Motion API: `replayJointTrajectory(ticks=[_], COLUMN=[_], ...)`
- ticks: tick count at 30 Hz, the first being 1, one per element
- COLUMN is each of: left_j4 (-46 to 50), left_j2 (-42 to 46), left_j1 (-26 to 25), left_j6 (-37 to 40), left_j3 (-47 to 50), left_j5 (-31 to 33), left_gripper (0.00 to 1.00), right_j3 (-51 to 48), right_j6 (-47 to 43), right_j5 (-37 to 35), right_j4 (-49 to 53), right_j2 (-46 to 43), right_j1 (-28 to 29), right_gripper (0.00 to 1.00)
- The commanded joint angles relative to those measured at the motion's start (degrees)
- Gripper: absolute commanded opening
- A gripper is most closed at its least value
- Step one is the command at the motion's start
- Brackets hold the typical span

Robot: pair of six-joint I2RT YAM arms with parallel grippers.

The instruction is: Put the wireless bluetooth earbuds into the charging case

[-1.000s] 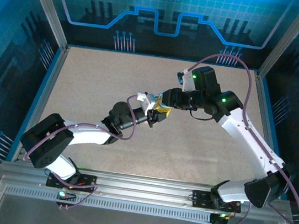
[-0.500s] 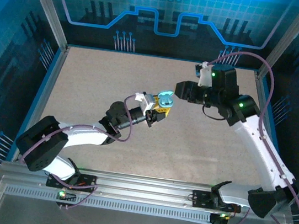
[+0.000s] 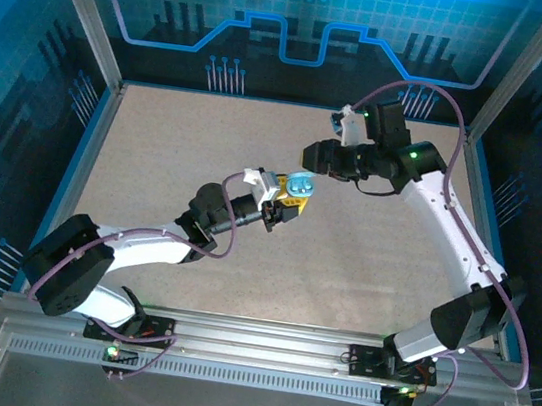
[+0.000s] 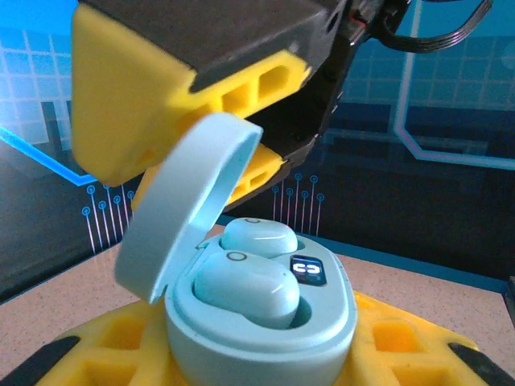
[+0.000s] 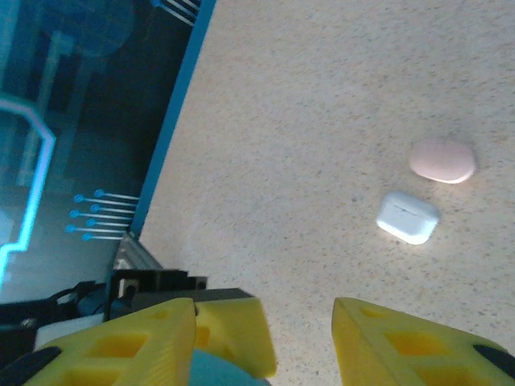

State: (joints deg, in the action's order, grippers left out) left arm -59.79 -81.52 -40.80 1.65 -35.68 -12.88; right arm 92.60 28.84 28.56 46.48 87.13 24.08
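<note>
A speckled beige counter [image 3: 155, 167] lies inside a blue-lit enclosure with aluminium posts. From above, the left fingers [image 3: 292, 207] are clenched on a pale blue charging case [image 3: 301, 183] held over the counter's middle; the right fingers [image 3: 315, 158] hover near it at one o'clock.

From the left wrist, the case sits between the yellow left fingers at six o'clock, its lid [image 4: 187, 211] tipped up toward ten o'clock; both earbuds [image 4: 245, 289] lie in their wells, so insertion looks done and only closing appears to remain. A right finger hangs at twelve o'clock, just beside or touching the lid's top; I cannot tell which.

From the right wrist, the right fingers stand released with nothing between them; a sliver of the pale blue case shows at seven o'clock. A pink case [image 5: 441, 159] and a white case [image 5: 408, 217] rest on the counter at two o'clock, near each other but apart.

The likely trouble is the closing push. A finger pressing off-centre on the lid could twist the case in the left fingers' low grip and tip it out; a jolt with the lid up could shake an earbud from its well onto the counter; a press at the hinge rather than the lid's free edge could strain it without shutting.
</note>
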Motion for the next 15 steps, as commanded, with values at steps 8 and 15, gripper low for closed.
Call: replayJointTrajectory(ticks=[8,15], left_j4=[-0.01,0.81], left_j2=[2.59,2.85], left_j1=[-0.25,-0.23], left_j6=[0.11,-0.83], left_j3=[-1.14,-2.19], left_j5=[-0.59,-2.49], left_gripper=[0.37,0.38], right_j3=[-12.44,-15.74], right_j6=[2.45,3.24], right_j5=[19.42,31.78], right_j4=[-7.81,-11.31], right_j2=[-6.54,-5.22], right_j1=[-4.44,-4.65], right_gripper=[0.55,0.55])
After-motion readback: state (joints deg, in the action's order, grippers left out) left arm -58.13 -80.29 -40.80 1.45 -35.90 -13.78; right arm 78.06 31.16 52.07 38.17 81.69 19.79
